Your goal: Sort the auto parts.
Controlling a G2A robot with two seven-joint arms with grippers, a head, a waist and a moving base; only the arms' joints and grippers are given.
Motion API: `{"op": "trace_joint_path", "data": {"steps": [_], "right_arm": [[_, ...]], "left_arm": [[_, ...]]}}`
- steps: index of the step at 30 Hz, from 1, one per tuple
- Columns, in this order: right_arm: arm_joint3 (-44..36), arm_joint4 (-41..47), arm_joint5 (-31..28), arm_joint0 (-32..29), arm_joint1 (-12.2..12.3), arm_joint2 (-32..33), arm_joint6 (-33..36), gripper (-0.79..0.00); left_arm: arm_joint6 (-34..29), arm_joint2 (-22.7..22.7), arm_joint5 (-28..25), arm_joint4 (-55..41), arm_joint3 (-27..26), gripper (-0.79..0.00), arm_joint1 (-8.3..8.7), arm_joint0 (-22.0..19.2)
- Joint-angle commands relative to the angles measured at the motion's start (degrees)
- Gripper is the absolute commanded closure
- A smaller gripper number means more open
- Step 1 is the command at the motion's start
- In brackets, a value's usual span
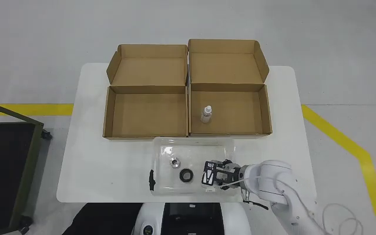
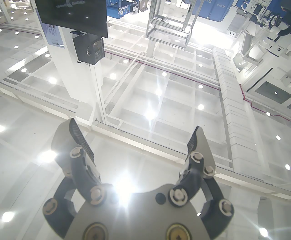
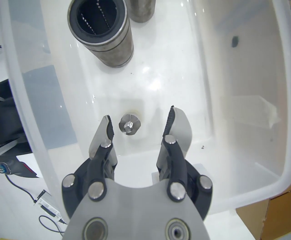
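A clear plastic bin (image 1: pixel 160 154) at the table's front holds the parts. My right gripper (image 3: pixel 139 116) is down inside it, open, with a small upright metal fitting (image 3: pixel 129 124) between its fingers, close to one fingertip (image 3: pixel 109 127) and not gripped. In the top view this gripper (image 1: pixel 210 174) is at the bin's right half. A steel bearing sleeve with a black bore (image 3: pixel 102 31) (image 1: pixel 187 174) stands farther in, beside another metal cylinder (image 3: pixel 142 10) (image 1: pixel 173 162). A small white part (image 1: pixel 207 113) lies in the right cardboard box (image 1: pixel 265 111). My left gripper (image 2: pixel 136 138) is open, holds nothing and faces the ceiling.
Two open cardboard boxes stand side by side behind the bin, the left box (image 1: pixel 107 114) without parts. Their lids are folded back toward the table's far edge. A dark cart (image 1: pixel 17 158) stands off the table's left side. Cables (image 3: pixel 45 204) lie beside the bin.
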Motion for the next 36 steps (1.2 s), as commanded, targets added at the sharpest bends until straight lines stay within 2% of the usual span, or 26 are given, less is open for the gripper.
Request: {"op": "trace_joint_path", "data": {"steps": [1, 2, 5, 7, 15, 21, 24, 31, 36], "right_arm": [[1.02, 0.21, 0.18, 0.69, 0.14, -0.92, 0.16, -0.385], [1.52, 0.3, 0.27, 1.06, 0.24, -1.47, 0.25, -0.366], [2.64, 0.73, 0.45, 2.15, 0.6, -2.97, 0.43, -0.203], [3.11, 0.97, 0.73, 2.82, 0.89, -3.8, 0.71, 0.0], [0.85, 1.95, 1.38, 4.39, 2.08, -5.51, 1.36, 0.0], [-2.6, 3.48, 1.45, 4.75, 2.66, -4.47, -0.8, 0.0], [-3.74, 3.32, 2.82, 4.45, 2.8, -2.93, -5.19, 0.0], [-4.07, 2.54, 4.69, 2.72, 3.02, 0.42, -20.07, 0.0], [-3.88, 0.84, 2.89, 3.01, 2.95, 1.13, -32.15, 0.0]], "left_arm": [[0.0, 0.0, 0.0, 0.0, 0.0, -0.785, 0.0, 0.0], [0.0, 0.0, 0.0, 0.0, 0.0, -0.785, 0.0, 0.0], [0.0, 0.0, 0.0, 0.0, 0.0, -0.785, 0.0, 0.0], [0.0, 0.0, 0.0, 0.0, 0.0, -0.785, 0.0, 0.0], [0.0, 0.0, 0.0, 0.0, 0.0, -0.785, 0.0, 0.0], [0.0, 0.0, 0.0, 0.0, 0.0, -0.785, 0.0, 0.0], [0.0, 0.0, 0.0, 0.0, 0.0, -0.785, 0.0, 0.0], [0.0, 0.0, 0.0, 0.0, 0.0, -0.785, 0.0, 0.0], [0.0, 0.0, 0.0, 0.0, 0.0, -0.785, 0.0, 0.0]]}}
